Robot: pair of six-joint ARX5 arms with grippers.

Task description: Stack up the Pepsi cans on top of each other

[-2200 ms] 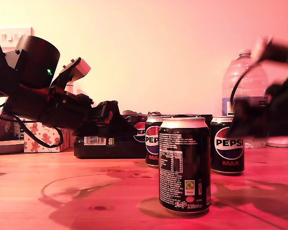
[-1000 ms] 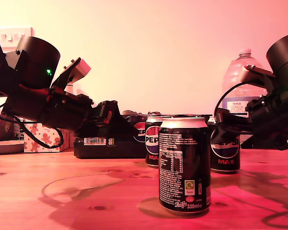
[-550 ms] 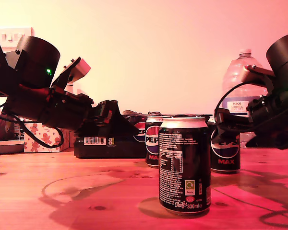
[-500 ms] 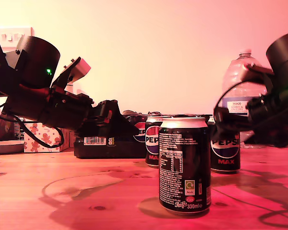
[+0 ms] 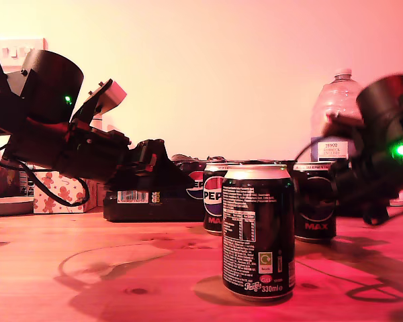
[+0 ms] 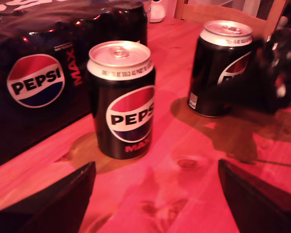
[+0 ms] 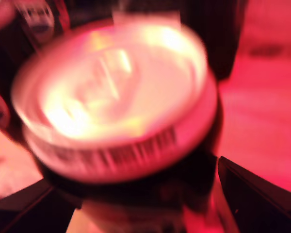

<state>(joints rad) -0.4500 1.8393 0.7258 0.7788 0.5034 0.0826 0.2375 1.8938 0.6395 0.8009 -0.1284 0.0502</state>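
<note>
Three black Pepsi cans stand upright on the wooden table. The nearest can (image 5: 258, 231) shows its white text. A second can (image 5: 213, 201) (image 6: 121, 99) stands behind it, ahead of my first gripper (image 5: 178, 176) (image 6: 155, 199), which is open and holds nothing. The third can (image 5: 316, 227) (image 6: 218, 68) (image 7: 116, 92) is at the exterior view's right. My second gripper (image 5: 324, 193) (image 7: 140, 204) is open and blurred, with its fingers (image 7: 262, 194) on either side of that can just below the silver top. I cannot tell whether they touch it.
A black shrink-wrapped Pepsi 24-pack (image 5: 154, 201) (image 6: 34, 73) lies behind the cans beside my first gripper. A clear water bottle (image 5: 339, 114) stands at the exterior view's back right. A patterned box (image 5: 57, 191) and a plate (image 5: 7, 204) sit at that view's far left.
My second arm has dropped lower and moved in on the third can, now covering its logo. My first arm and all three cans have stayed put.
</note>
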